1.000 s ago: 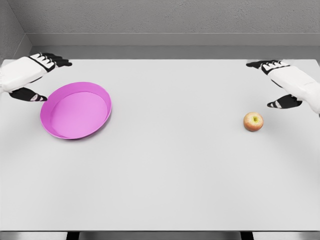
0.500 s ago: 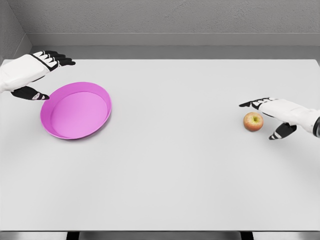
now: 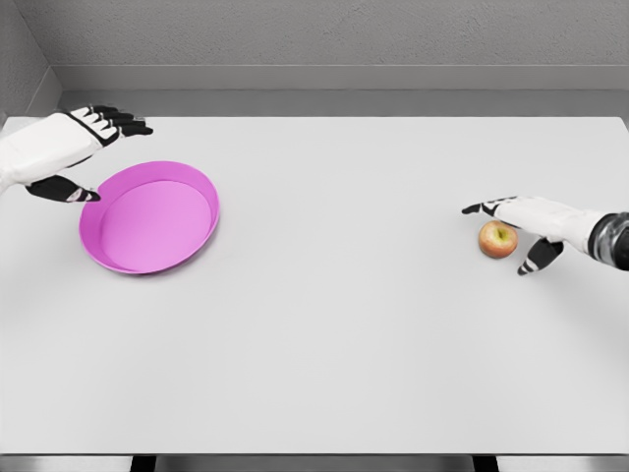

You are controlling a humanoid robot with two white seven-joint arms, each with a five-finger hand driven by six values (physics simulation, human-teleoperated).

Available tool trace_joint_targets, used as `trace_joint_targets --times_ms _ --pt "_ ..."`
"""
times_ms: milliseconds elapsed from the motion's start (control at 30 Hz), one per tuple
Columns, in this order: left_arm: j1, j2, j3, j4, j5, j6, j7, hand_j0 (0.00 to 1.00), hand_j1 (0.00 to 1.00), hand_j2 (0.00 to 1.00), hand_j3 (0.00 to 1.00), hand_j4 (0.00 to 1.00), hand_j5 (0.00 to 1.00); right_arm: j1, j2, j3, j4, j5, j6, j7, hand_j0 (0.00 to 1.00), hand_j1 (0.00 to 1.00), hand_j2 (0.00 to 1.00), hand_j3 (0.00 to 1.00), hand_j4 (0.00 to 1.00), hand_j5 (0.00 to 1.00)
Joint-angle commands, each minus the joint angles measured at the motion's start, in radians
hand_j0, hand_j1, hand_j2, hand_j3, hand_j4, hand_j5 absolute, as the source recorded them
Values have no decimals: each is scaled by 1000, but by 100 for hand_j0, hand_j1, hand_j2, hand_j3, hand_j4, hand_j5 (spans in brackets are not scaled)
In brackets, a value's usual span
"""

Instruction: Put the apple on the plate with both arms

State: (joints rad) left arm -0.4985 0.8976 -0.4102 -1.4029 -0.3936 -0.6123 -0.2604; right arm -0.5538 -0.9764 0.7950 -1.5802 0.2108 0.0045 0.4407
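While the apple (image 3: 498,239) sits unmoved at the table's (image 3: 334,324) right side, the right hand (image 3: 526,222) has dropped around it, fingers spread, seemingly not gripping yet. Left hand (image 3: 74,149) hovers open behind the plate (image 3: 208,187).

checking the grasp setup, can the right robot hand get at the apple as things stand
Probably yes. The right robot hand is open right beside the apple, its fingers reaching past the far side and its thumb on the near side, with nothing between them.
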Motion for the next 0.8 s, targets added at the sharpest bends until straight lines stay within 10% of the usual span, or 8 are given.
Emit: trace_joint_targets --times_ms 0,133,267,767 --pt "0 7 2 -16 7 1 1 100 100 100 100 100 100 0 1 9 3 -1 0 0 100 100 100 100 100 100" --pt "0 9 2 -19 7 1 1 100 100 100 100 100 100 0 1 9 3 -1 0 0 100 100 100 100 100 100" --pt "5 6 2 -25 7 1 0 100 100 100 100 100 100 0 -1 10 3 -1 -1 0 61 61 61 61 61 61" --pt "6 1 4 -30 -1 1 0 100 100 100 100 100 100 0 -2 20 0 1 0 0 50 50 50 50 50 50"
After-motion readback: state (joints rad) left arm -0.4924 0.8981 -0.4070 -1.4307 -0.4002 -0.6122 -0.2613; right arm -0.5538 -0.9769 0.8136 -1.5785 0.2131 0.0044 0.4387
